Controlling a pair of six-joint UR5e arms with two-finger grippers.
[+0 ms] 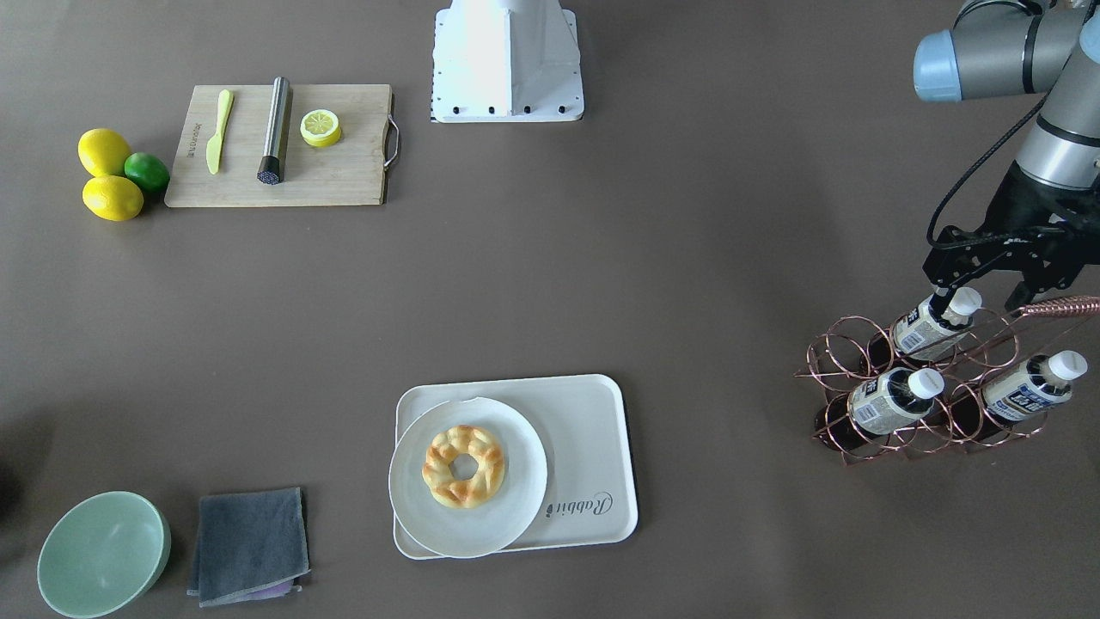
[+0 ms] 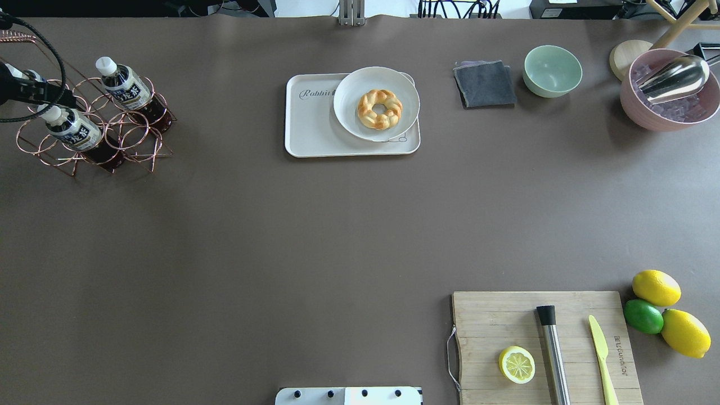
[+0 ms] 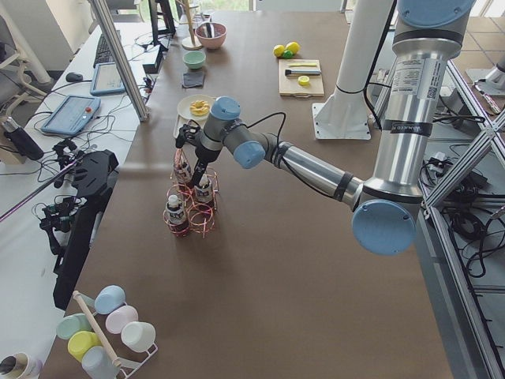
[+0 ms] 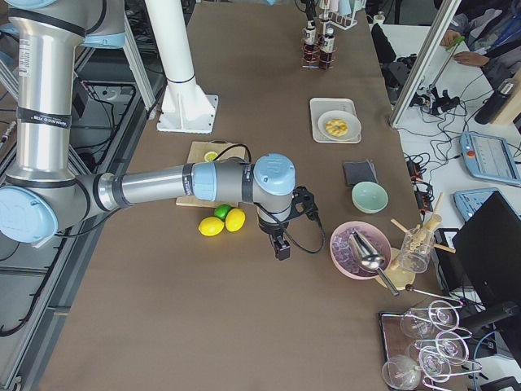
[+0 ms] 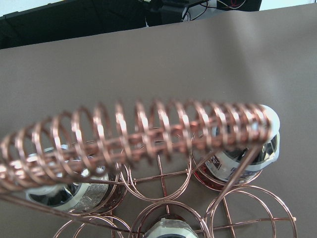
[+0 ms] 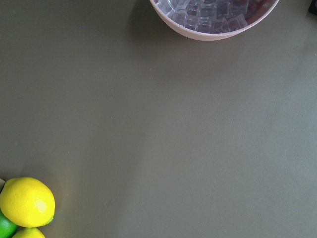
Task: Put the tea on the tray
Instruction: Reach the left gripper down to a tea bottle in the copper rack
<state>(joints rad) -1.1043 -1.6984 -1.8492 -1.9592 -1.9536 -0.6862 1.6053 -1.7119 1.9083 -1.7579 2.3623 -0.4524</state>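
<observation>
Three tea bottles stand in a copper wire rack (image 1: 911, 387): one at the back (image 1: 928, 327), two in front (image 1: 889, 400) (image 1: 1031, 387). My left gripper (image 1: 980, 301) is open, its fingers either side of the back bottle's white cap, beside the rack's coiled handle (image 1: 1061, 305). The left wrist view shows that handle (image 5: 138, 134) with bottle tops below it. The cream tray (image 1: 593, 430) lies at mid-table, with a round plate (image 1: 516, 516) and a doughnut on its half away from the rack. My right gripper (image 4: 281, 244) hovers near the lemons; it is open.
A wooden cutting board (image 2: 489, 337) carries a lemon half, a steel muddler and a yellow knife; two lemons and a lime (image 2: 644, 316) lie beside it. A grey cloth (image 2: 485, 84), a green bowl (image 2: 552, 70) and a pink ice bowl (image 2: 669, 93) sit along the far edge.
</observation>
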